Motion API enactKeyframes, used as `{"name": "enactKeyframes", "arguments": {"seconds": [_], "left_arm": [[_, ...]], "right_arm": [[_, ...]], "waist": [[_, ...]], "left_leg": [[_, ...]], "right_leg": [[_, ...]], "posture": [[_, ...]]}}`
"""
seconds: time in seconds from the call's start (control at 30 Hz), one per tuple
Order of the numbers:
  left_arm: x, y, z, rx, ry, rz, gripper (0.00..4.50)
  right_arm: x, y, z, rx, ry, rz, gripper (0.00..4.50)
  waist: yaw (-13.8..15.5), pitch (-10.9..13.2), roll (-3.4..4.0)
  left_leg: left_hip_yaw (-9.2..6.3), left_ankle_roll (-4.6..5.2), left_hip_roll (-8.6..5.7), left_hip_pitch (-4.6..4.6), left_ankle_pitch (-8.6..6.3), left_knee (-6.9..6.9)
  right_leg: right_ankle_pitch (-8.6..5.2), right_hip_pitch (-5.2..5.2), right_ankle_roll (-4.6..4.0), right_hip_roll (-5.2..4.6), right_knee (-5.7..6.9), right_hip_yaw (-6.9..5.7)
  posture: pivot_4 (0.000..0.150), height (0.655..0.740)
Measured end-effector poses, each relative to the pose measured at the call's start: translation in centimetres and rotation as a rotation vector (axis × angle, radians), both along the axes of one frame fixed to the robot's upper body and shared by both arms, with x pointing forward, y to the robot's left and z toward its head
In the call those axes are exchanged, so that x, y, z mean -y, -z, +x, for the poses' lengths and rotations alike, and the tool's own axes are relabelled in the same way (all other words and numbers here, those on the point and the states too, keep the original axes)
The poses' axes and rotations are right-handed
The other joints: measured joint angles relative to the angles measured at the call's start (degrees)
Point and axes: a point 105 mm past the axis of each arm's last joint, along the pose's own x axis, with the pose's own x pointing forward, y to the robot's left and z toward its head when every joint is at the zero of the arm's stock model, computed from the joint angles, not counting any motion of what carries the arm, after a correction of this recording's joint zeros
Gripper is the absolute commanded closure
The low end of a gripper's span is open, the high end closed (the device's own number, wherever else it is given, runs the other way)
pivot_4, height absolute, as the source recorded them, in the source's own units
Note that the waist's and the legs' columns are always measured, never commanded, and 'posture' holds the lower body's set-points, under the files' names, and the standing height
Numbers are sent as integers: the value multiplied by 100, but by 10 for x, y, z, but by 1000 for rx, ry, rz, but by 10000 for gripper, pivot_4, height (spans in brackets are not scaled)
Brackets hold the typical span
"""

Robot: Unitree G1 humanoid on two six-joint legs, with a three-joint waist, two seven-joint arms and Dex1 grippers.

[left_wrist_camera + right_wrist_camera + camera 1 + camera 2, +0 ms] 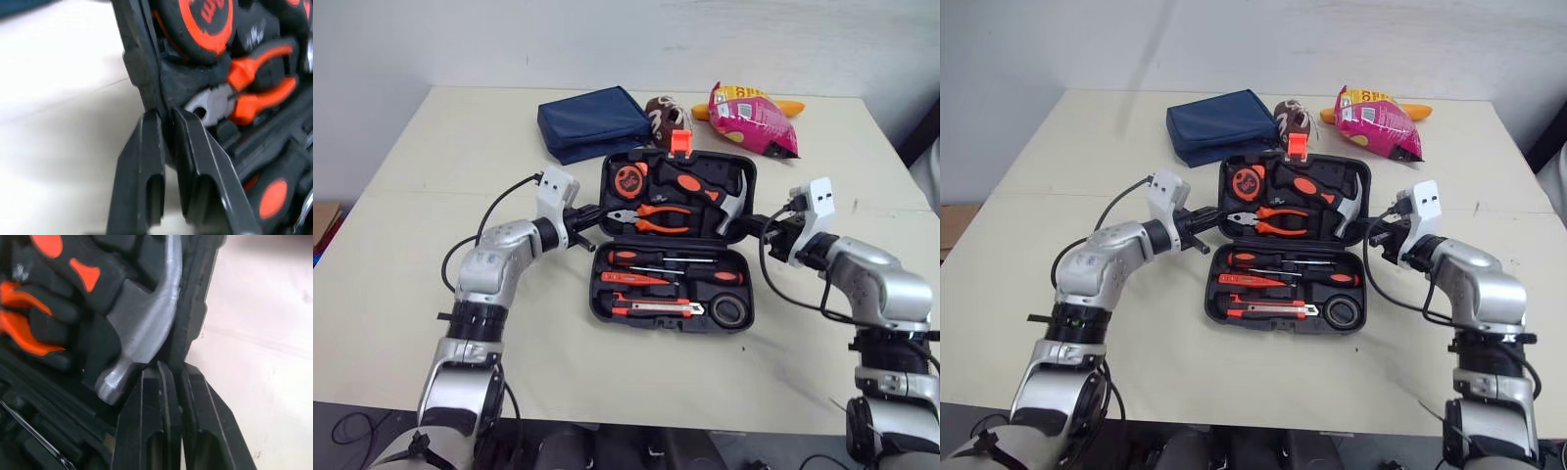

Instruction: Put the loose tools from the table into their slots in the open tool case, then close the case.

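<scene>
The nearest half of the tool case (595,294) lies flat at the middle of the table (421,294). It holds the screwdrivers (646,259), a utility knife (656,309) and a roll of tape (731,310). Every recess I can make out is filled, so loading looks done and the step in hand is closing.

Both arms are set for that. The left tool (595,215) is at 9 o'clock of the far half, its fingers (143,161) pressed together on that side wall next to the pliers (244,93). The right tool (754,227) is at 3 o'clock, pinching the opposite wall just beside the hammer (146,328) head.

The next move calls for both arms to swing this half up and over toward 6 o'clock together, keeping level so nothing slips from its recess. The halves then need pressing together until the orange latch (679,143), at 12 o'clock, meets the near rim.

The hinge line is hard to trace among the tools. I cannot tell whether the far half is already off the table, or how deep either pinch sits.

Farther off are a navy pouch (592,119) at 11 o'clock and a pink snack bag (749,117) at 1 o'clock. A brown item between them is partly hidden by the latch.
</scene>
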Motion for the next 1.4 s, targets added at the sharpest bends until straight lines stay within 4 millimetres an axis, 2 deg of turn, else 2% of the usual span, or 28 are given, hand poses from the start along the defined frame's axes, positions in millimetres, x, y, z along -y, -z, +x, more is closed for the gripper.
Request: {"name": "enactKeyframes", "arguments": {"seconds": [0.2, 0.27, 0.33, 0.57, 0.6, 0.63, 0.73, 0.8, 0.83, 0.93, 1.0, 1.03, 1.1, 1.2, 1.23, 1.27, 1.33, 1.4], "left_arm": [[-9, 5, -7, 301, -2, 109, 44796], [-15, 7, -14, 442, -3, 227, 44796], [-20, 8, -20, 554, 0, 345, 44796], [-31, 22, -39, 678, 36, 485, 44796], [-32, 23, -41, 682, 40, 488, 36722], [-36, 25, -43, 679, 37, 494, 33468], [-70, 37, -50, 610, -30, 539, 19666], [-95, 43, -59, 549, -79, 559, 9590], [-107, 47, -64, 509, -87, 570, 9426], [-128, 49, -78, 424, -105, 552, 9426], [-147, 47, -85, 354, -144, 525, 9426], [-153, 46, -86, 334, -157, 516, 9426], [-153, 37, -78, 299, -158, 458, 9426], [-137, 13, -62, 313, -122, 390, 9426], [-131, 8, -56, 307, -106, 378, 14772], [-121, 5, -48, 298, -83, 354, 17925], [-92, 1, -34, 276, -9, 299, 27508], [-71, 4, -25, 242, 54, 280, 37627]], "right_arm": [[-3, 2, -4, 306, -44, -264, 45000], [-3, 9, -16, 458, -94, -446, 45000], [-3, 15, -25, 551, -120, -534, 45000], [-3, 29, -42, 716, -153, -673, 45000], [-3, 30, -43, 734, -155, -692, 45000], [-2, 33, -46, 741, -158, -703, 45000], [11, 39, -58, 738, -173, -758, 32363], [25, 55, -69, 672, -215, -850, 21049], [30, 62, -75, 638, -232, -879, 17106], [40, 71, -90, 583, -264, -910, 17106], [55, 72, -104, 525, -277, -938, 17106], [60, 72, -106, 502, -272, -936, 17106], [69, 76, -119, 333, -271, -840, 17106], [65, 83, -134, 83, -306, -616, 25864], [60, 84, -138, 27, -325, -553, 31132], [57, 87, -143, -39, -346, -503, 36349], [46, 94, -153, -156, -405, -434, 45000], [33, 93, -158, -206, -455, -395, 45000]], "waist": [[7, 0, 0], [9, 0, 1], [-17, 0, 1], [-39, 0, 2], [-37, -1, 2], [-36, -2, 4], [-16, -3, 5], [-2, -4, 1], [-5, -4, 1], [-5, -4, 1], [1, -4, 0], [-2, -3, -1], [52, -2, 0], [79, -2, -6], [86, -3, -5], [95, -5, 0], [132, -5, -1], [119, -6, -4]], "left_leg": [[8, 18, -2, -7, -10, 3], [9, 23, -2, -3, -14, 1], [17, 24, 0, 6, -16, 2], [25, 25, 4, 61, -16, 6], [25, 24, 4, 62, -16, 6], [25, 24, 5, 65, -15, 5], [26, 22, 7, 72, -16, -2], [23, 22, 10, 68, -17, -3], [25, 24, 8, 67, -19, -1], [28, 27, 4, 69, -20, 5], [22, 28, 4, 77, -20, 3], [22, 28, 4, 83, -21, 1], [0, 29, 0, 87, -19, -1], [-19, 31, 3, 132, -28, -6], [-21, 32, 3, 134, -29, -8], [-21, 34, 2, 133, -30, -9], [-21, 35, 1, 126, -30, -5], [-20, 33, 4, 123, -30, -2]], "right_leg": [[1, -3, 1, -5, -17, 2], [1, 1, 1, -5, -25, 3], [2, 8, 3, -5, -24, 8], [6, 57, 7, -7, -20, 12], [6, 57, 7, -7, -18, 12], [6, 59, 7, -7, -17, 12], [3, 62, 5, -7, -19, 12], [3, 63, 4, -9, -29, 9], [3, 64, 5, -13, -29, 9], [4, 69, 5, -20, -24, 10], [4, 76, 5, -19, -23, 7], [4, 80, 5, -18, -24, 7], [5, 98, 4, -13, -29, 0], [5, 162, 4, -8, -49, -10], [5, 167, 5, -8, -53, -10], [6, 167, 6, -10, -55, -10], [7, 165, 9, -8, -58, -12], [7, 162, 11, -4, -61, -11]], "posture": [[1500, 7400], [1500, 7400], [1500, 7400], [1500, 7400], [1500, 7400], [1500, 7400], [1500, 7400], [1500, 7400], [1500, 7400], [1500, 7400], [1500, 7400], [1500, 7400], [1500, 7400], [1500, 7400], [1500, 7400], [1500, 7400], [1500, 7400], [1500, 7400]]}}
